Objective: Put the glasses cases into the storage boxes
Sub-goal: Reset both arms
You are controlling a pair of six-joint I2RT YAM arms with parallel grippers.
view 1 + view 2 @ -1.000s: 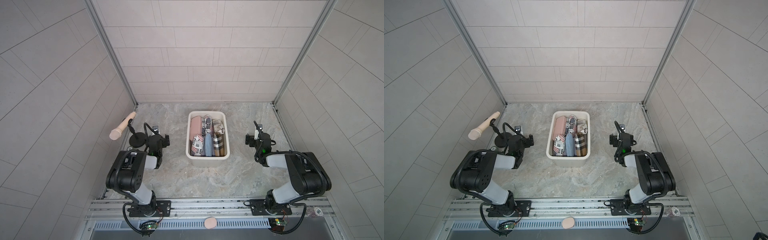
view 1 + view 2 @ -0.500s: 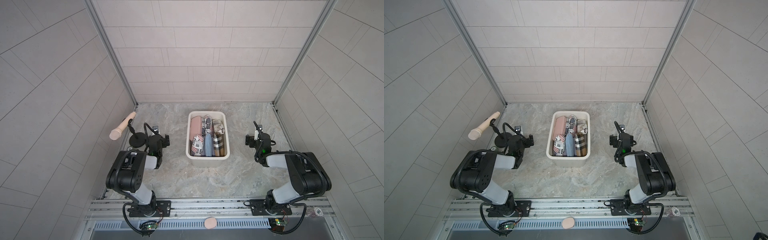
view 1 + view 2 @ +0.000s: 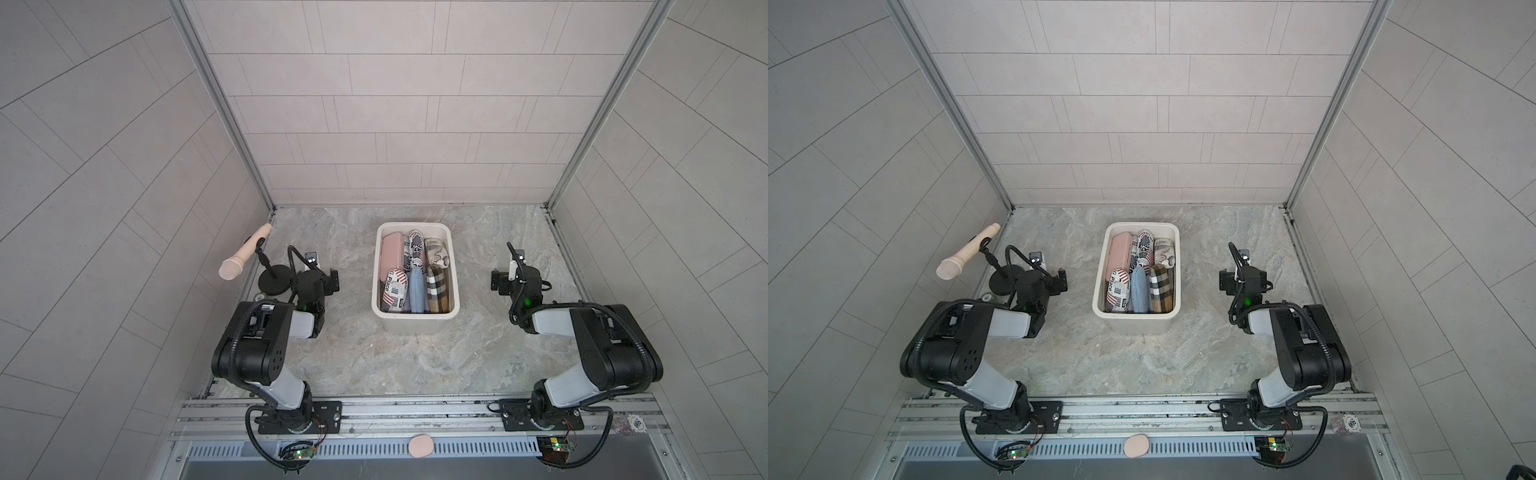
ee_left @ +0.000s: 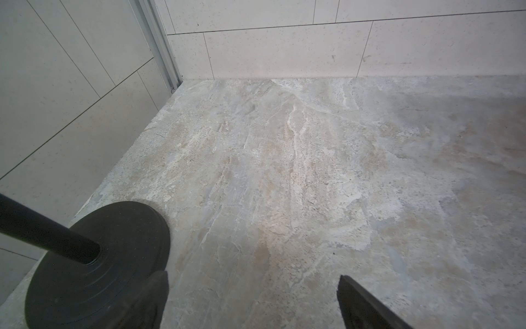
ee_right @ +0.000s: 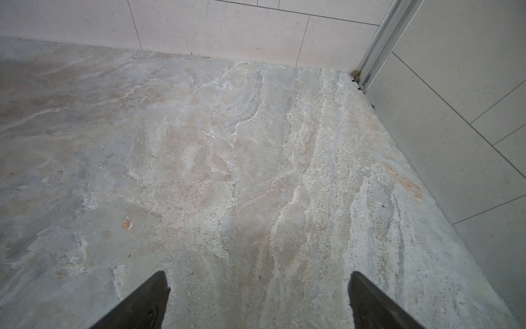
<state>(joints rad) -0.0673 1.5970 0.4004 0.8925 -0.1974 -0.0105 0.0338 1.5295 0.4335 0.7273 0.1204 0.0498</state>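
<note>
In both top views the cream-white storage box [image 3: 416, 327] [image 3: 1133, 323] stands mid-table, filled with several glasses cases: a pink one [image 3: 391, 256] [image 3: 1120, 253], a flag-print one [image 3: 394, 291], a blue one [image 3: 418, 294] and a plaid one [image 3: 439, 289] [image 3: 1161, 287]. My left gripper [image 3: 323, 277] [image 4: 253, 280] rests left of the box, open and empty over bare table. To the right of the box, my right gripper [image 3: 503, 279] [image 5: 257, 277] is also open with nothing between its fingers. Neither wrist view shows the box or cases.
A cream microphone [image 3: 244, 257] on a black round-based stand [image 3: 275, 279] [image 4: 96, 265] sits by the left wall, close to my left gripper. Tiled walls enclose the table on three sides. A small pink oval [image 3: 420, 445] lies on the front rail.
</note>
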